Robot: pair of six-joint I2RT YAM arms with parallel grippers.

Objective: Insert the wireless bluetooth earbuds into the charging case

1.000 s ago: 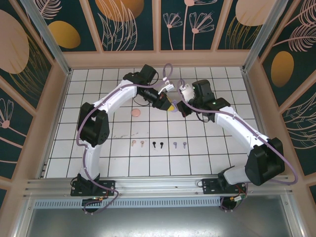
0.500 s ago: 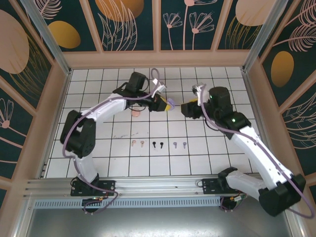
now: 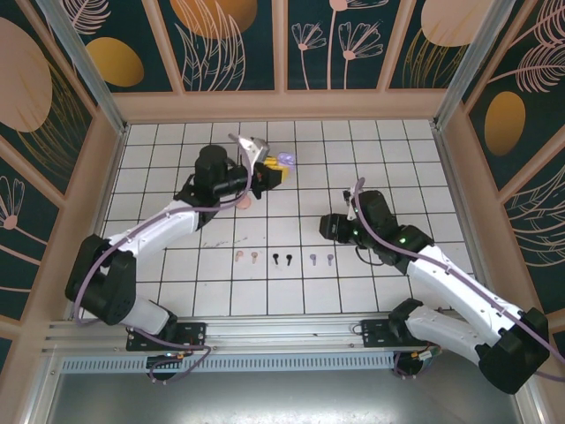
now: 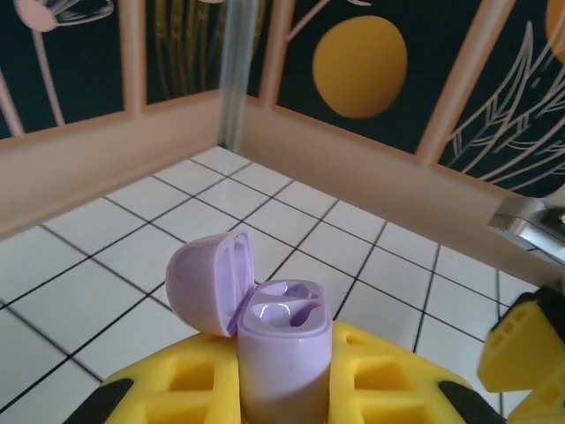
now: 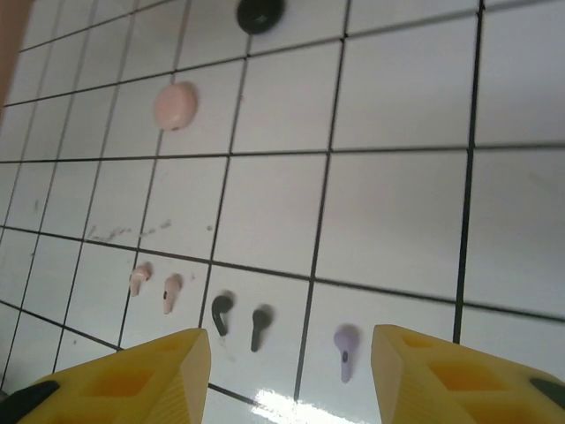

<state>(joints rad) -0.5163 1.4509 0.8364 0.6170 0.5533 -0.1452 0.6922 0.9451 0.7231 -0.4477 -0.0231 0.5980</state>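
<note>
Earbuds [image 3: 275, 259] lie paired in a row on the table [image 3: 177, 269]. Left gripper [image 3: 270, 172] clamps the lavender case [image 4: 282, 344] upright, lid [image 4: 205, 284] open, presenting its sockets; right gripper [image 5: 291, 358], jaws apart, hovers above the lavender earbud [image 5: 345, 351], likely the next pick.

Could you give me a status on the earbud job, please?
Left jaws shut on open lavender plastic charging case, sockets empty. Right jaws open near tiny stemmed pink, black and lavender earbuds on white tiles. Nothing in the way.
</note>
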